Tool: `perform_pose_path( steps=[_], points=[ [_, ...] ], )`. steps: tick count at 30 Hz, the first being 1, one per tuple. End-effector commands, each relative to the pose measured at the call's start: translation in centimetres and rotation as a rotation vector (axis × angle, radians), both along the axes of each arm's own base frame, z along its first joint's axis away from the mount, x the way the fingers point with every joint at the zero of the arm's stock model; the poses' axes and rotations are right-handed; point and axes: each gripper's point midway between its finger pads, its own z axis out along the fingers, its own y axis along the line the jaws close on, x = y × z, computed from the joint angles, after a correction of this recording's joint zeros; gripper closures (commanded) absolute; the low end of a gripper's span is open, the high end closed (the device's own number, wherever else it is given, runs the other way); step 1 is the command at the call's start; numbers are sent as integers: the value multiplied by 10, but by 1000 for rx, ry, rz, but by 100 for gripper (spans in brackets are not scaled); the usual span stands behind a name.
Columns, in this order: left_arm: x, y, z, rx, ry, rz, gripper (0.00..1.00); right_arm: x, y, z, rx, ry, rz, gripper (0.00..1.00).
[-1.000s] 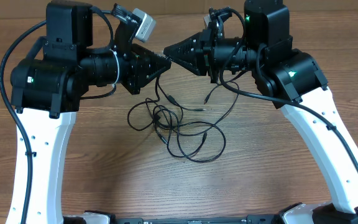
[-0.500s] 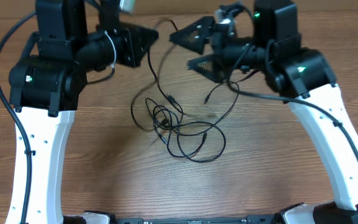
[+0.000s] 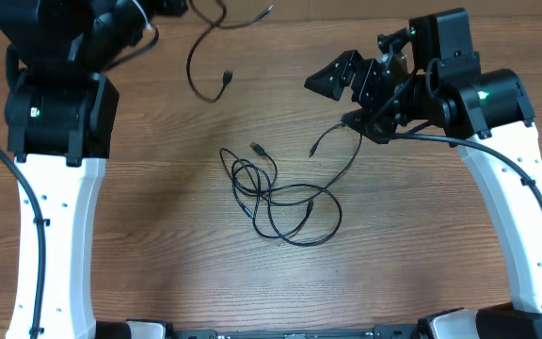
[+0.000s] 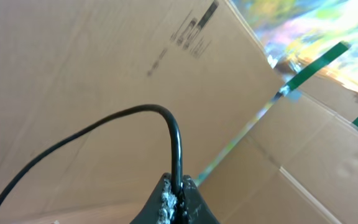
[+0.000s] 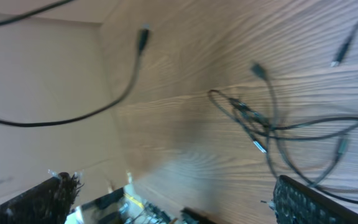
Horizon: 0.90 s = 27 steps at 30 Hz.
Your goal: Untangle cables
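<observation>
So compared to a second back, when both grippers were nose to nose over the middle of the bench (image 3: 158,245), things have spread out a lot. The left arm has swung up and off to the far left corner, and it took one cable (image 4: 178,149) with it. The left gripper (image 4: 174,200) is pinched fully closed on that cable, which arches up out of the fingertips and curves away to the left. From overhead it hangs in a loose hook shape with a small plug end (image 3: 227,75) dangling free above the wood.

The right gripper (image 3: 332,102) has let go and backed off to the right. Its jaws are spread wide now with nothing between them.

The rest of the cables (image 3: 245,181) are still in the middle of the bench, in about the same spot but looking thinner, with fewer loops. They're thin black cords, floppy, lying in overlapping round loops with a tighter knot on the left side. One plug (image 3: 255,148) pokes out the top, and another (image 3: 313,151) sits off to the right.

The bench top is brown wood grain, matte and flat. The arms are white with chunky black joints. Behind the left gripper there's a plain cardboard box (image 4: 73,62) with strips of green tape (image 4: 319,62), all pretty blurry.
</observation>
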Motion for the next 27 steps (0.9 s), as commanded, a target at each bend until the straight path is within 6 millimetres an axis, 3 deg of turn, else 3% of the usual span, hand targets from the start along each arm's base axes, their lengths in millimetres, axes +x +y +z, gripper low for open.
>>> perform_pose_path(
  steps=[1, 7, 11, 17, 19, 27],
  points=[
    [33, 8, -14, -58, 44, 31, 96, 0, -6, -5, -65, -19, -11, 0],
    [87, 36, -69, -49, 160, 110, 96, -9, -9, -12, -110, -21, 44, 0],
    [119, 71, -105, -51, 228, 197, 96, -14, -15, -20, -155, 13, 30, 0],
    [158, 138, -170, -40, 340, 305, 96, -19, -23, -28, -201, 47, 16, 0],
    [168, 163, -200, -42, 403, 346, 96, -22, -24, -29, -205, 58, 17, 0],
    [182, 272, -304, 12, 562, 495, 96, -37, -27, -37, -230, 119, 40, 0]
  ],
)
